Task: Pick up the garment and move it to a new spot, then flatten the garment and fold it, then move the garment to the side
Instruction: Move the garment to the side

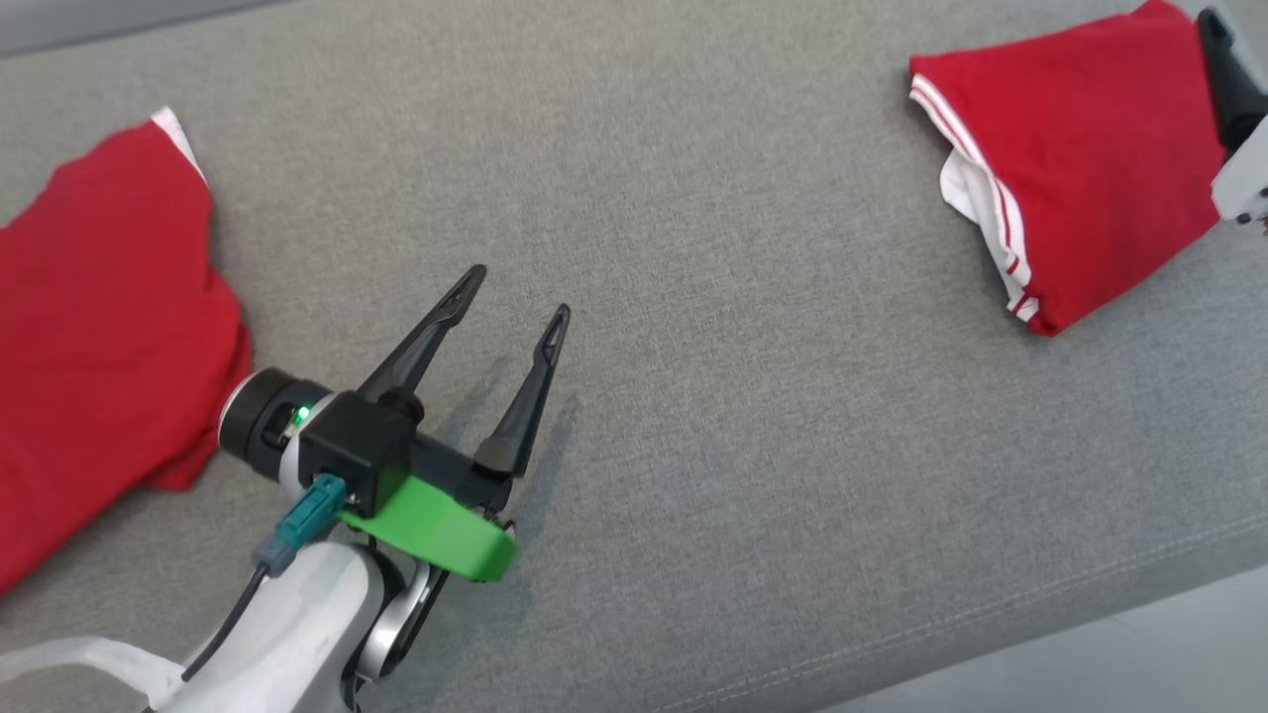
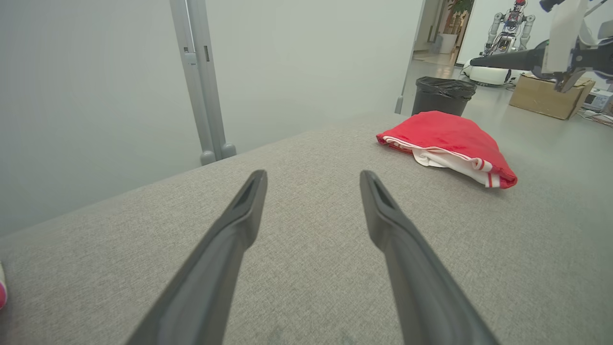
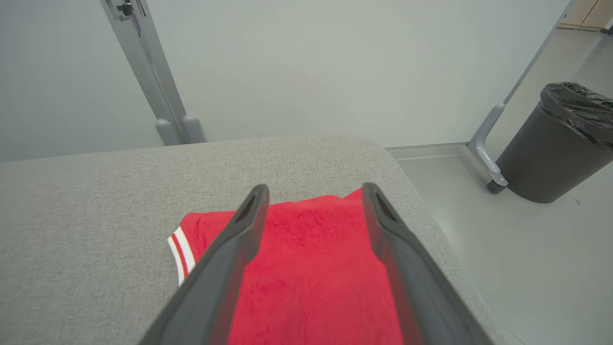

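A folded red garment (image 1: 1090, 168) with white striped trim lies at the far right of the grey padded surface (image 1: 773, 416). My right gripper (image 3: 313, 191) hangs open just above the garment (image 3: 311, 268), its fingers apart and nothing between them; one dark finger (image 1: 1223, 79) shows at the garment's right edge. My left gripper (image 1: 520, 292) is open over bare fabric at the lower left, well away from the folded piece. In the left wrist view the garment (image 2: 445, 136) lies ahead and to the right of the left gripper (image 2: 312, 175).
A second red garment (image 1: 99, 337) lies spread at the left edge. Beyond the surface's end stand a black trash bin (image 3: 560, 143), a cardboard box (image 2: 546, 98), another robot (image 2: 507, 28) and a grey metal post (image 2: 201, 81). Floor shows past the right edge.
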You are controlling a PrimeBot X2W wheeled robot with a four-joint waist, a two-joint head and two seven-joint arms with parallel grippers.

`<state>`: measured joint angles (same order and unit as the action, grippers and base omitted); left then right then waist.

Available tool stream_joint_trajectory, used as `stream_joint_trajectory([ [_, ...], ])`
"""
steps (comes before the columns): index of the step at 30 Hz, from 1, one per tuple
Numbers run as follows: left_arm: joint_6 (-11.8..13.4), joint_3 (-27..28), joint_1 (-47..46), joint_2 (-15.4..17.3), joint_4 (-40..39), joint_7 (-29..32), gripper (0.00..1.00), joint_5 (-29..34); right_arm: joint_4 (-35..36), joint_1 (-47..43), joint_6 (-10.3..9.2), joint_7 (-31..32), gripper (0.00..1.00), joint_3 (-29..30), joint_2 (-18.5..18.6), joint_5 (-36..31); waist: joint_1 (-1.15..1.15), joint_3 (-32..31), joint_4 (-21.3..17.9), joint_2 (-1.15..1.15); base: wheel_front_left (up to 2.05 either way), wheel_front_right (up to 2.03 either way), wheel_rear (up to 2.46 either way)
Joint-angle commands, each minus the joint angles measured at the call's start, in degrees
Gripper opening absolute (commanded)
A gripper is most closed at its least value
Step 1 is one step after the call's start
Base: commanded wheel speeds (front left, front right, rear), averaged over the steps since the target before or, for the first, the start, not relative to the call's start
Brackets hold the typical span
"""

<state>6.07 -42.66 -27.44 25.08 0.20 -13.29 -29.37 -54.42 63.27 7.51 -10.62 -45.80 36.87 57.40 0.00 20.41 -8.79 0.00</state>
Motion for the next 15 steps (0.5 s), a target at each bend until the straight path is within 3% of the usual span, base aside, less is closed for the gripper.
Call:
stream_joint_trajectory([
  [1, 0.5, 0.6, 1.4, 0.3, 0.4, -0.5, 1.00, -0.8, 1.5, -2.0, -0.04, -0.9, 1.00, -0.4, 0.8, 0.4, 0.00, -5.0, 0.7, 0.00, 0.00, 0.00, 0.00],
  [9, 2.1, 2.7, 5.5, -0.6, 1.9, -1.5, 1.00, -3.0, 10.8, -11.7, -0.04, -4.3, 1.00, 2.8, 5.2, -0.3, 0.00, -12.0, 5.8, 0.00, 0.00, 0.00, 0.00],
  [15, 3.5, 4.5, 9.3, -1.1, 2.6, -1.8, 1.00, -4.5, 19.3, -22.0, -0.04, -4.5, 1.00, 10.2, 5.3, -5.1, 0.00, -16.1, 9.1, 0.00, 0.00, 0.00, 0.00],
])
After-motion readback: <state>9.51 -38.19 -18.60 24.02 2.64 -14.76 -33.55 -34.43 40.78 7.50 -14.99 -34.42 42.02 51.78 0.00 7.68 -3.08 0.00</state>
